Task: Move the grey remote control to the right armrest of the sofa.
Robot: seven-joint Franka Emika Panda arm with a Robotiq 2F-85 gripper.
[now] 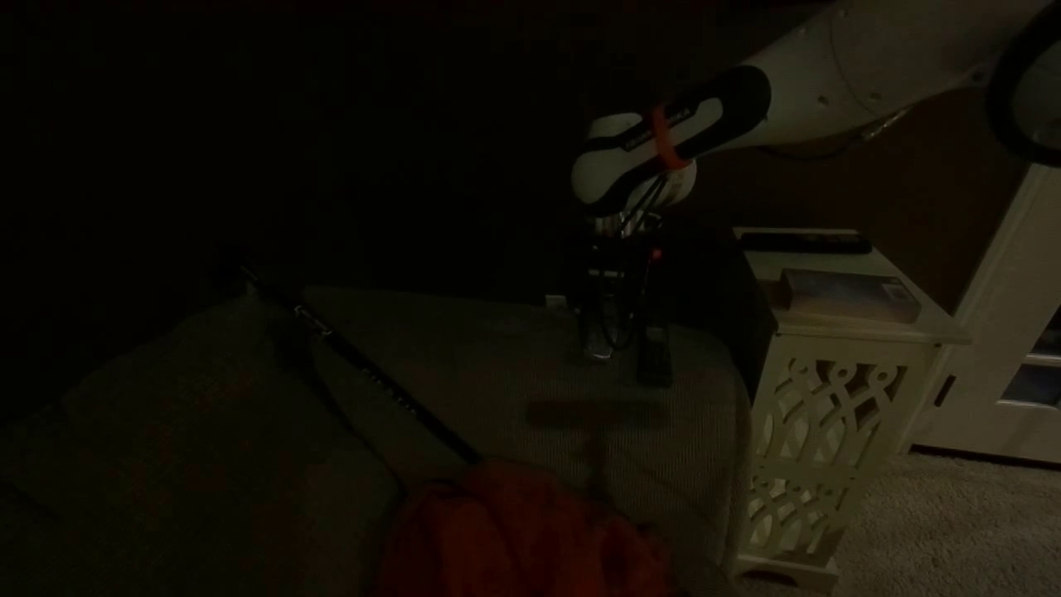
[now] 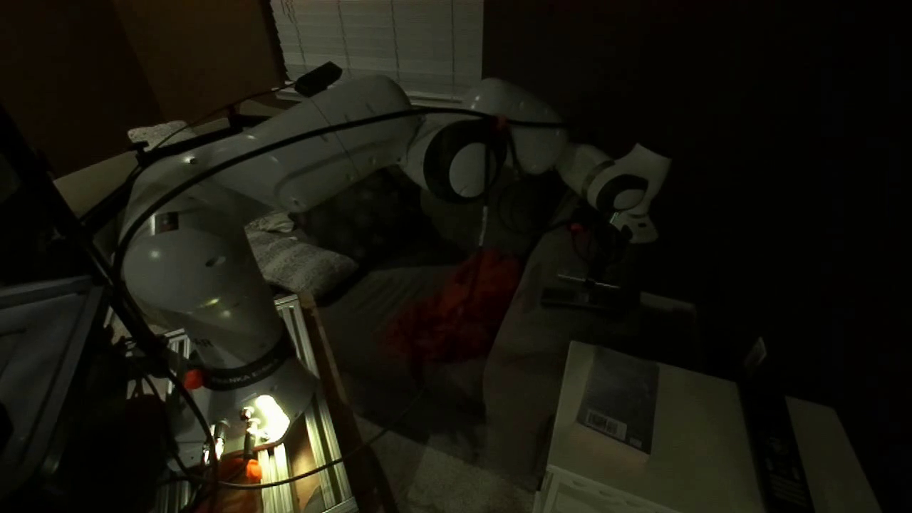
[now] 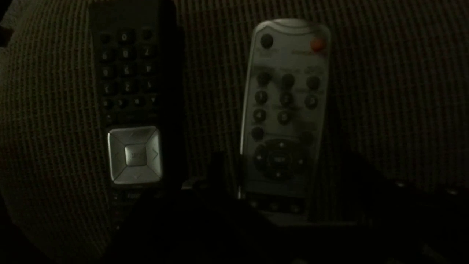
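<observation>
The grey remote control (image 3: 285,121) lies on the ribbed fabric of the sofa's armrest. It also shows as a small pale bar in an exterior view (image 1: 598,347). The sofa (image 1: 497,356) is dim and pale grey-beige; its armrest shows in an exterior view (image 2: 509,356). My gripper (image 3: 282,157) points down at the armrest, also in an exterior view (image 1: 612,319). Its dark fingers stand apart on both sides of the grey remote's lower part, with fabric visible in the gaps. The remote's lower end is partly hidden by the gripper.
A black remote (image 3: 133,91) lies close beside the grey one. A white lattice stand (image 1: 829,439) holds a book (image 1: 850,296) and another dark remote (image 1: 804,242). A long dark rod (image 1: 373,369) and an orange-red cloth (image 1: 522,531) lie on the sofa. The light is very dim.
</observation>
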